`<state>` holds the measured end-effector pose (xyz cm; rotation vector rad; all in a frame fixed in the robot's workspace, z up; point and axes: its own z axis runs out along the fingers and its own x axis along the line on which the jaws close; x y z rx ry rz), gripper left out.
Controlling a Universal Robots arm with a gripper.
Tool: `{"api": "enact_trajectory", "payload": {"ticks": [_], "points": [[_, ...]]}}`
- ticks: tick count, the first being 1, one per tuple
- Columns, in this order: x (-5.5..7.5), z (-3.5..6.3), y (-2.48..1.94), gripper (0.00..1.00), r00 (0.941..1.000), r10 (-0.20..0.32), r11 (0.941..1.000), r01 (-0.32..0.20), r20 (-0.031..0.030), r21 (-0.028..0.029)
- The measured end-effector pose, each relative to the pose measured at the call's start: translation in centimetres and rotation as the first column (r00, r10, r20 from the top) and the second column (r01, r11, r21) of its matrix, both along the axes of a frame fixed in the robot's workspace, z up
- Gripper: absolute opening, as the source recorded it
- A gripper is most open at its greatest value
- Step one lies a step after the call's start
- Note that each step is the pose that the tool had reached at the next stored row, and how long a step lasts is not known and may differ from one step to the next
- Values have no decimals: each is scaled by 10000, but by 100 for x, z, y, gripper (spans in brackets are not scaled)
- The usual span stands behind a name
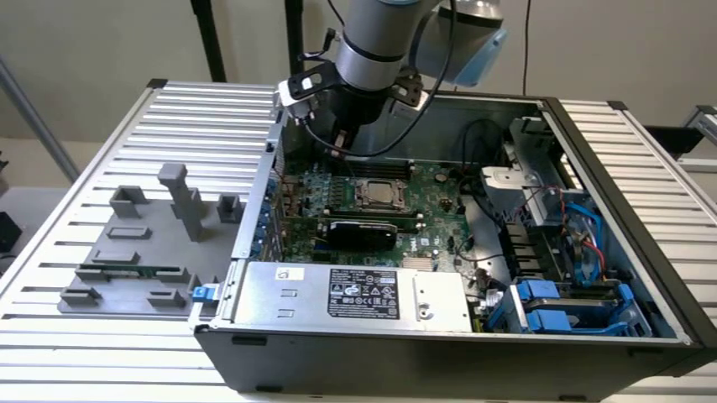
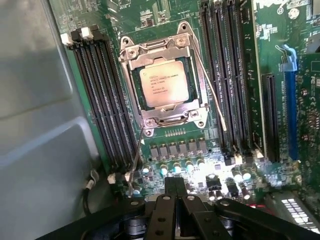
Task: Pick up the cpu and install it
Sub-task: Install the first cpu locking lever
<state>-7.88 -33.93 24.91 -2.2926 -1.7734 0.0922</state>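
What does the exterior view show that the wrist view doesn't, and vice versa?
Exterior view adds: the whole open computer case, the silver box with the black label at its near edge, and a grey tray on the slatted table at the exterior view's left, a green memory stick lying on it.
Wrist view adds: the hand, shut and empty, clear of the cpu; black memory slots either side of the socket.
Both: the cpu seated in its socket on the green motherboard.

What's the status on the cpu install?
Gripper shut, holding nothing, over the motherboard. Cpu sits in its socket. Nothing blocks it.
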Motion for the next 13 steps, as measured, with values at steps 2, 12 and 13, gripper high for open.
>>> {"api": "enact_trajectory", "payload": {"ticks": [2,12,13], "points": [[-8,1,0,11,9999,-141,9999,141,-3,37],[-165,-3,2,11,9994,-346,9974,347,-38,635],[-165,-6,2,11,9992,-390,9966,392,-41,727]]}}
